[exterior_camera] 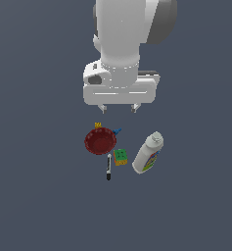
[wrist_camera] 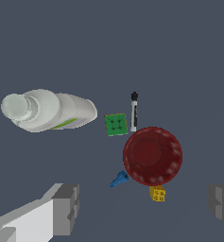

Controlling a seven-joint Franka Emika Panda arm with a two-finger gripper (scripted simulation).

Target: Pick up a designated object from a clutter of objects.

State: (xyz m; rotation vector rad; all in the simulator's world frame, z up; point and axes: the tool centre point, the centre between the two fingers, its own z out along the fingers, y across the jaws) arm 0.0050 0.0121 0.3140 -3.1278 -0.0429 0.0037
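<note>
The small yellow block [wrist_camera: 157, 193] with dark spots lies against the rim of the dark red fluted bowl [wrist_camera: 152, 155]; in the exterior view only its top [exterior_camera: 98, 125] peeks out behind the bowl [exterior_camera: 100, 140]. My gripper [exterior_camera: 118, 108] hangs open and empty well above the clutter, its fingers [wrist_camera: 66, 208] wide apart, one on each side of the bowl and block in the wrist view. The small blue piece [wrist_camera: 118, 179] touches the bowl's rim next to the block.
A multicoloured puzzle cube [exterior_camera: 120, 157] and a black marker pen [exterior_camera: 108, 166] lie just in front of the bowl. A white bottle [exterior_camera: 148, 152] with a colourful label stands upright at the exterior view's right. All rest on a dark grey floor.
</note>
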